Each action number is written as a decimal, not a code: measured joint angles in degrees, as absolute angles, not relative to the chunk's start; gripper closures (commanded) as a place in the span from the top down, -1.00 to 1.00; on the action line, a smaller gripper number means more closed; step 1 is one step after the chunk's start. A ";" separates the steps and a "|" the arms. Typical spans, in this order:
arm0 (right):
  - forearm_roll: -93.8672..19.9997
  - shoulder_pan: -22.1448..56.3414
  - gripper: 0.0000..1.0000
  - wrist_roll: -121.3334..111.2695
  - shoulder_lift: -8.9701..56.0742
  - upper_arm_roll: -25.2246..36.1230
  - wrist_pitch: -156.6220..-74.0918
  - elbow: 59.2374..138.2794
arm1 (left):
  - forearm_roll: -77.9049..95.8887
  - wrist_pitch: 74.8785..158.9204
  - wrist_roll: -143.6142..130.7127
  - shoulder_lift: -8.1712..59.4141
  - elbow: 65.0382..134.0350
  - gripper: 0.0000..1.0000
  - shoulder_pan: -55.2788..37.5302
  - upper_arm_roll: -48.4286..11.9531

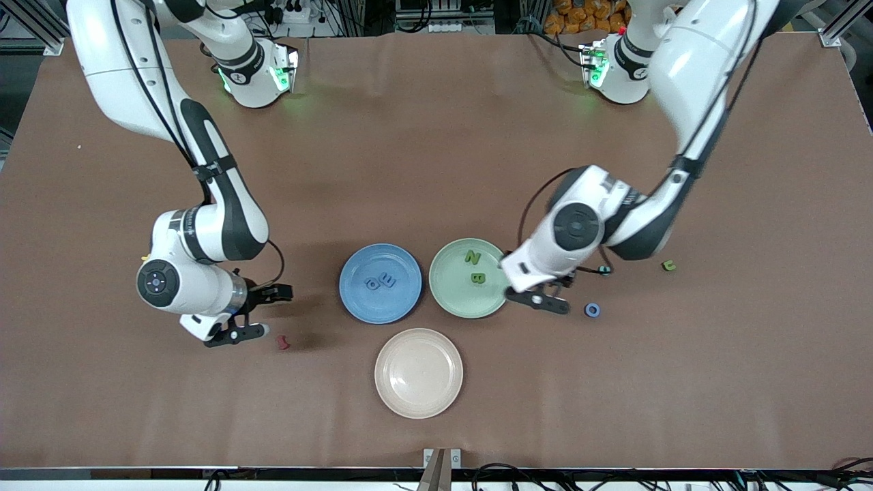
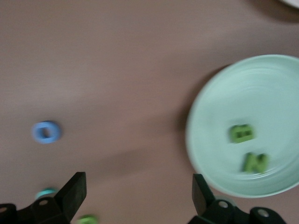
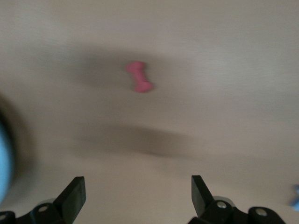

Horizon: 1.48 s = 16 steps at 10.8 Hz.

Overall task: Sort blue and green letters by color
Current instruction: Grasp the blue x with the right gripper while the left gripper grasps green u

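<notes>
While two blue letters (image 1: 380, 281) are lying in the blue plate (image 1: 354, 290) and two green ones (image 1: 475, 267) in the green plate (image 1: 447, 290), both grippers are hovering empty-fingered: left gripper (image 1: 542, 290) by the green plate's edge, probably reaching toward the blue ring (image 1: 593, 310); right gripper (image 1: 256, 312) beside the red letter (image 1: 281, 342).

Green letters (image 1: 475, 267), blue letters (image 1: 380, 281)

The left claw (image 2: 138, 198) hangs spread over bare table between blue ring letter (image 2: 46, 132) and green plate (image 2: 210, 93).
</notes>
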State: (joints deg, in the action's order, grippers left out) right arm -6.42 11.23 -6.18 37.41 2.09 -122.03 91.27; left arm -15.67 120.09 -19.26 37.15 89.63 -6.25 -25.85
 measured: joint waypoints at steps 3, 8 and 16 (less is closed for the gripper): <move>-0.95 8.73 1.00 -10.16 37.35 2.80 -121.50 91.67 | -15.70 117.21 -10.48 32.61 93.87 0.87 4.68 -26.18; -0.70 1.37 1.00 -27.09 37.07 5.54 -122.45 93.68 | -18.65 124.72 -3.34 31.31 106.36 0.66 23.05 -30.55; -1.13 -0.39 1.00 -20.21 35.94 7.19 -137.58 103.75 | -22.05 129.70 -11.89 31.32 112.24 0.31 28.51 -30.68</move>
